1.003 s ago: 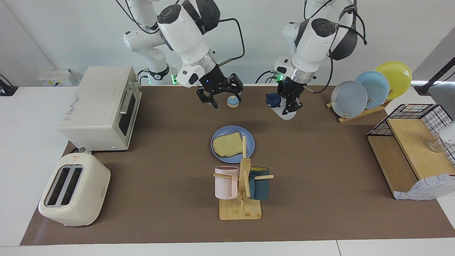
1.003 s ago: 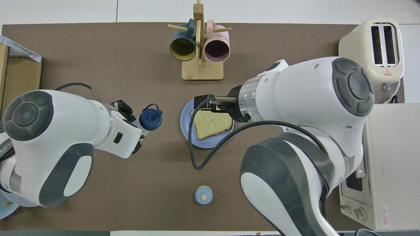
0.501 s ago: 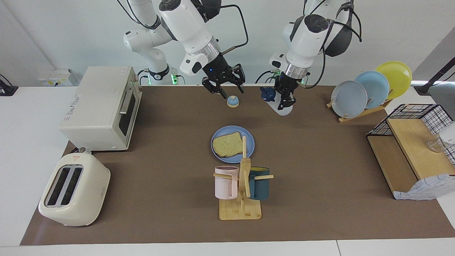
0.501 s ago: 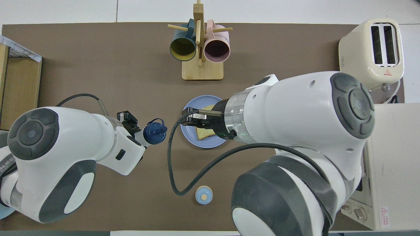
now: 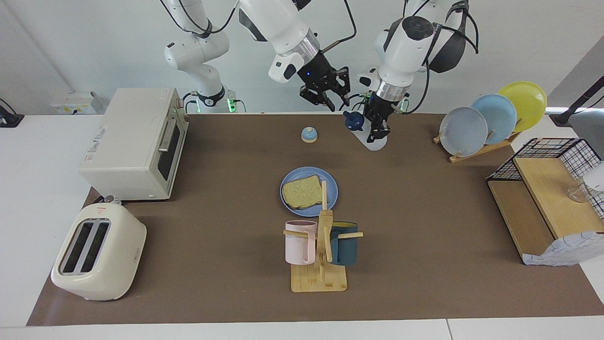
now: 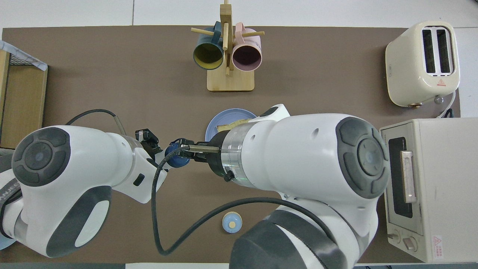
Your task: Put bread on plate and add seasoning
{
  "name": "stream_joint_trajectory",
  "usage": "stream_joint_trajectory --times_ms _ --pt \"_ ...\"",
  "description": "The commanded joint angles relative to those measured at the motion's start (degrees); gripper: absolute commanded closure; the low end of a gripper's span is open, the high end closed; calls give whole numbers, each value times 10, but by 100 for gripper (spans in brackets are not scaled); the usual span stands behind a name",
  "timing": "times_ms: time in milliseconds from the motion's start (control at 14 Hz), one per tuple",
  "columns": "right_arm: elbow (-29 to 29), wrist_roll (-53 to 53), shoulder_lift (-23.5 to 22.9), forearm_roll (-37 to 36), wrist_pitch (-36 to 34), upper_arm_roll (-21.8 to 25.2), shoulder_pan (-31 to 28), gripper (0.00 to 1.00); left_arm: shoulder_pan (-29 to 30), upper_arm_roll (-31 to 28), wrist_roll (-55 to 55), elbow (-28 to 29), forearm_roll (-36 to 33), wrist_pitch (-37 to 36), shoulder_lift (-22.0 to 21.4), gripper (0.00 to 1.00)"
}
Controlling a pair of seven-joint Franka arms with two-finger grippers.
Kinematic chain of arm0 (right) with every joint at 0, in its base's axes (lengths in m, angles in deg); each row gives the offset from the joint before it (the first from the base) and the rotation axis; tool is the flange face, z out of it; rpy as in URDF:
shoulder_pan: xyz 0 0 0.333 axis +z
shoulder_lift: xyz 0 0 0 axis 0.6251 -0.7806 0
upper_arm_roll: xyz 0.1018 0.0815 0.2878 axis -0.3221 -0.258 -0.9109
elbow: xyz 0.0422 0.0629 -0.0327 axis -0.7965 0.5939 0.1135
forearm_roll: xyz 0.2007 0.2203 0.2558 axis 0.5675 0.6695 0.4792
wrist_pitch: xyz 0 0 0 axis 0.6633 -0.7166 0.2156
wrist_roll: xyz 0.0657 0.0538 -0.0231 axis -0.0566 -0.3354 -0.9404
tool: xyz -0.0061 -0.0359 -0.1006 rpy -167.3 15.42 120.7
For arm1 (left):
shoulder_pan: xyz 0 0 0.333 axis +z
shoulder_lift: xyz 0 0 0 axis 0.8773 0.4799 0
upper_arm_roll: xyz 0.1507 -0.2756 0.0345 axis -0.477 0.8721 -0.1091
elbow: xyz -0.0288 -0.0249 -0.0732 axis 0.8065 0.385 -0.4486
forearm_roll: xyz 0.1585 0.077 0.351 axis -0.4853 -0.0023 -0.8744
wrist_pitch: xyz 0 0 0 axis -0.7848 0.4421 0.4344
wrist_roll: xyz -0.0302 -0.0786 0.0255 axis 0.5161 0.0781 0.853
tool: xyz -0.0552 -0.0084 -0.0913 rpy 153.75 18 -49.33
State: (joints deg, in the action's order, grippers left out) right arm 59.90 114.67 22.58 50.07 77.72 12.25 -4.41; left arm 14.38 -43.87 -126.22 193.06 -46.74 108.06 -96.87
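The bread point(image 5: 301, 192) lies flat on the blue plate point(image 5: 331, 183) at the table's middle. In the overhead view only a sliver of bread point(image 6: 233, 124) and the plate's rim point(image 6: 216, 126) show past the right arm. My left gripper point(image 5: 378, 128) is shut on the seasoning point(image 5: 375, 142), held tilted above the table beside the plate. Its navy cap points toward the right arm's end. My right gripper point(image 5: 338, 101) hangs raised just beside that cap, fingertips apart, holding nothing. From overhead the right gripper point(image 6: 185, 149) meets the seasoning's cap point(image 6: 175, 158), next to the left gripper point(image 6: 154, 149).
A small blue-domed bell point(image 5: 309, 135) sits nearer the robots than the plate. A wooden mug rack point(image 5: 321, 278) with two mugs stands just farther out. Oven point(image 5: 134, 141) and toaster point(image 5: 99, 252) fill the right arm's end; a plate rack point(image 5: 481, 148) and wire shelf point(image 5: 547, 189) the left arm's.
My right gripper rose from over the plate and swung toward the left arm's end, up to the bottle's cap, its jaws narrowing. The left gripper shifted the seasoning slightly.
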Motion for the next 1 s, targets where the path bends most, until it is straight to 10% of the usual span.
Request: stream_joint_trajectory --times_ms 0,931 --pt "8 5 1 10 25 -2 3 64 -2 0 -3 18 -13 5 -21 100" --pt "27 0 -4 2 36 -2 11 84 -2 0 3 18 -13 7 -21 100"
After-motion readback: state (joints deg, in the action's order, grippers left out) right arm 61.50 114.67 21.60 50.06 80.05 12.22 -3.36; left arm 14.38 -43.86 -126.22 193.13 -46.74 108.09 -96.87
